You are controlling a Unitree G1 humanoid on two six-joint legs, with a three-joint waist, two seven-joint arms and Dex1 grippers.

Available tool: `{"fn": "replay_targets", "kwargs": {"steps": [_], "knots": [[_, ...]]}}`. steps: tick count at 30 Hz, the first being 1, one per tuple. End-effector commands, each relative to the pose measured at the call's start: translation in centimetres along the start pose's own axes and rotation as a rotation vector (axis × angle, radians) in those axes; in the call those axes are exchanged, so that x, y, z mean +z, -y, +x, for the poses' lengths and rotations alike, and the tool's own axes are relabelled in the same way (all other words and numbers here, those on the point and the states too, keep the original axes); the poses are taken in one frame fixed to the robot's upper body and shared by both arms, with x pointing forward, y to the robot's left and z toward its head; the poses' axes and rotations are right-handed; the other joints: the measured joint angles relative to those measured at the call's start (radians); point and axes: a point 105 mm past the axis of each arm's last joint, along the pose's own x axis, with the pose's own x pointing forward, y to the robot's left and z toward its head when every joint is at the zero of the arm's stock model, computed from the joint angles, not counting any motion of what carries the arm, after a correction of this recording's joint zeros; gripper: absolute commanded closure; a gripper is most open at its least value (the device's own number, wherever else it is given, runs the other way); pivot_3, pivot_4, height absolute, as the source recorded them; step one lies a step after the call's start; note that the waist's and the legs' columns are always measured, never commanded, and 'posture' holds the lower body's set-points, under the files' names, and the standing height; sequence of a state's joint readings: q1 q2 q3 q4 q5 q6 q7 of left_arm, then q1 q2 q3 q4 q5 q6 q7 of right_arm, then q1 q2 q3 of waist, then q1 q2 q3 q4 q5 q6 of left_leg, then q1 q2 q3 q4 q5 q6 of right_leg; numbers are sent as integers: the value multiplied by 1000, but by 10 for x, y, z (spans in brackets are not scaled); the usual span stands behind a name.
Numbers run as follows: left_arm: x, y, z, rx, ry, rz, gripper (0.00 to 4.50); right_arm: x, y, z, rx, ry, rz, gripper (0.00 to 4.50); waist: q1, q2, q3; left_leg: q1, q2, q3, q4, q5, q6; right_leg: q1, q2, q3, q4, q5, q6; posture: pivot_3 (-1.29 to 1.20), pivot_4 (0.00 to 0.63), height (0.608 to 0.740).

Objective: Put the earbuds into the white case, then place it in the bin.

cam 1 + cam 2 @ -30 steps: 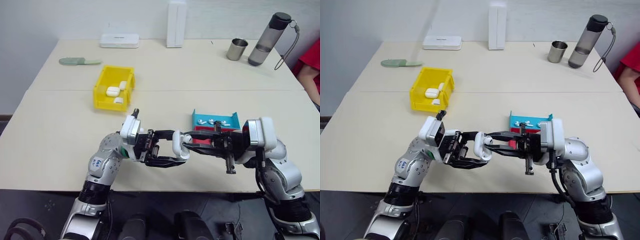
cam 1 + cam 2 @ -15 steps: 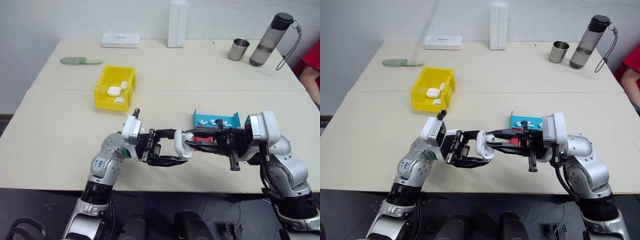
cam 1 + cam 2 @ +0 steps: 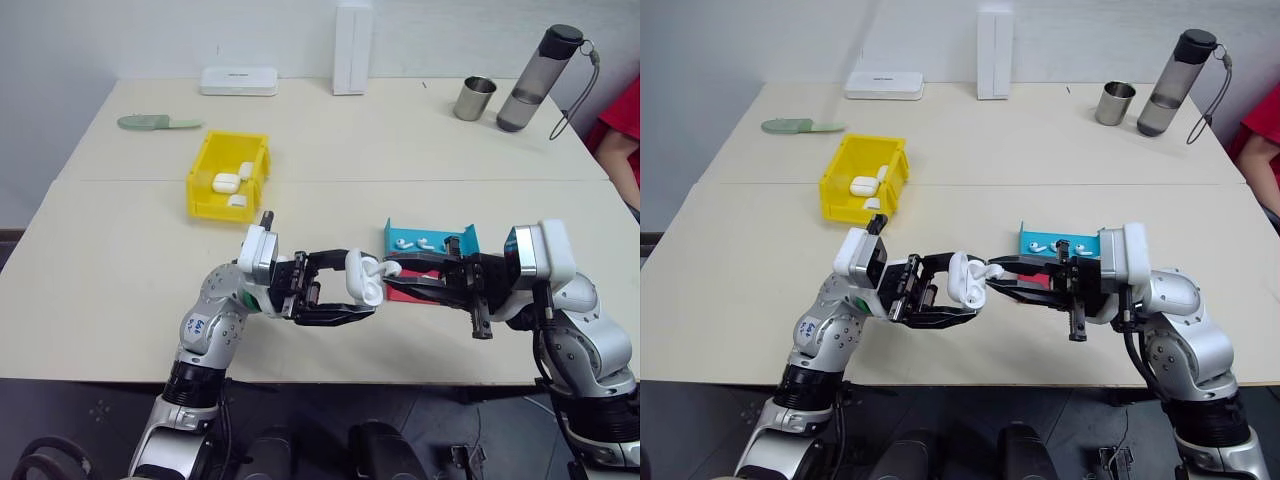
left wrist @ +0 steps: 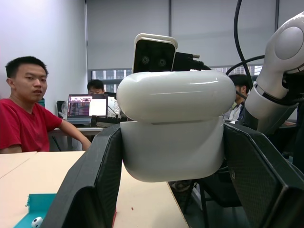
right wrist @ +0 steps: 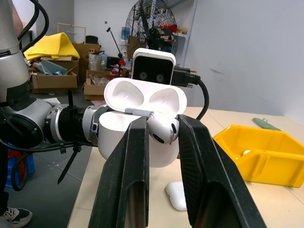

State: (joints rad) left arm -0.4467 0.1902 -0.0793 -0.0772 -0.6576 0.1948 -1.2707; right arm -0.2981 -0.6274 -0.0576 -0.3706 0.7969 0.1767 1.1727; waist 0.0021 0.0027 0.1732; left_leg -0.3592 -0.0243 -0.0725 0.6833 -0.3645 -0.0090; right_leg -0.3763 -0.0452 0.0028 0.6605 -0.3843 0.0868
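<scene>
My left gripper (image 3: 356,292) is shut on the white case (image 3: 360,278), held above the table's front edge with its lid flipped open (image 5: 144,98). The right gripper (image 3: 390,274) points at it from the right and is shut on one of the earbuds (image 5: 164,131), which sits right at the case's open mouth, touching its rim. More earbuds (image 3: 424,242) lie in the blue tray (image 3: 405,238) behind the right gripper. The yellow bin (image 3: 205,186) stands to the back left and holds white cases (image 3: 227,183).
A red tray (image 3: 403,292) lies in front of the blue one. Another white case (image 5: 176,195) lies on the table below the grippers. At the back stand white boxes (image 3: 238,81), a metal cup (image 3: 474,98), a bottle (image 3: 537,78) and a green item (image 3: 158,122). A person in red (image 3: 622,132) sits at the right.
</scene>
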Motion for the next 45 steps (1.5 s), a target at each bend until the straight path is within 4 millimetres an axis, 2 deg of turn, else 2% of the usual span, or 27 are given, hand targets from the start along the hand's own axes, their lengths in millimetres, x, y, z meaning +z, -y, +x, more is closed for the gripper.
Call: {"fn": "replay_targets", "kwargs": {"steps": [1, 5, 12, 18, 22, 28, 30, 33, 38, 41, 42, 45], "knots": [[30, 5, 5, -47, 76, 128, 1683, -3, 1, 0, -4, -20, -7, 4030, 0, 0, 0, 0, 0, 0, 0, 0, 0, 0, 0, 0, 0, 0, 0, 0, 150, 740], [28, 7, 5, -59, 58, 120, 1683, 4, 4, 9, 25, -13, -45, 4030, -2, 0, 0, 0, 0, 0, 0, 0, 0, 0, 0, 0, 0, 0, 0, 0, 150, 740], [22, 10, 2, -69, 15, 94, 1683, 5, 7, 10, 95, -127, -119, 4030, 1, 0, 0, 0, 0, 0, 0, 0, 0, 0, 0, 0, 0, 0, 0, 0, 150, 740], [18, 8, -2, -51, -6, 93, 1683, 0, 2, 9, 196, -266, -123, 4030, 0, 0, 0, 0, 0, 0, 0, 0, 0, 0, 0, 0, -1, 0, 0, 0, 150, 740], [13, 6, -3, -42, -25, 88, 1683, 5, 2, 16, 221, -311, -129, 4030, 0, 0, 0, 0, 0, 0, 0, 0, 0, 0, 0, 0, 0, 0, 0, 0, 150, 740], [13, 6, -2, -46, -17, 94, 1683, -1, -3, 24, 258, -351, -43, 4030, 0, -1, 0, 0, 0, 0, 0, 0, 0, 0, 0, 0, -1, 0, 0, 0, 150, 740], [13, 6, -1, -44, -12, 97, 1683, 3, 0, 27, 249, -325, -62, 4030, 0, -1, 0, 0, 0, 0, 0, 0, 0, 0, 0, 0, -1, 0, 0, 0, 150, 740], [13, 5, -1, -42, -8, 101, 1683, 3, -4, 24, 280, -343, -10, 3037, 1, -1, 0, 0, 0, 0, 0, 0, 0, 0, 0, 0, -1, 0, 0, 0, 150, 740], [13, 5, -2, -35, -4, 107, 1683, 13, 1, 26, 267, -287, -76, 1320, 2, -1, 1, 0, 0, 0, 0, 0, 0, 0, 0, 0, -1, 0, 0, 0, 150, 740], [13, 4, -5, -16, -4, 111, 1683, 18, 5, 8, 231, -308, -40, 243, 7, -2, 1, 0, 0, 0, 0, 0, 0, 0, 0, 0, -1, 0, 0, 0, 150, 740], [12, 4, -6, -9, -8, 111, 1683, 19, 6, 0, 205, -322, -20, 22, 11, -2, 1, 0, 0, 0, 0, 0, 0, 0, 0, 0, -1, 0, 0, 0, 150, 740], [9, 3, -14, 16, -27, 111, 1683, 19, 10, -31, 111, -374, 0, 22, 25, -2, 1, -1, 0, 0, 0, 0, 0, 0, 0, -1, -2, 0, 0, 0, 150, 740]]}}
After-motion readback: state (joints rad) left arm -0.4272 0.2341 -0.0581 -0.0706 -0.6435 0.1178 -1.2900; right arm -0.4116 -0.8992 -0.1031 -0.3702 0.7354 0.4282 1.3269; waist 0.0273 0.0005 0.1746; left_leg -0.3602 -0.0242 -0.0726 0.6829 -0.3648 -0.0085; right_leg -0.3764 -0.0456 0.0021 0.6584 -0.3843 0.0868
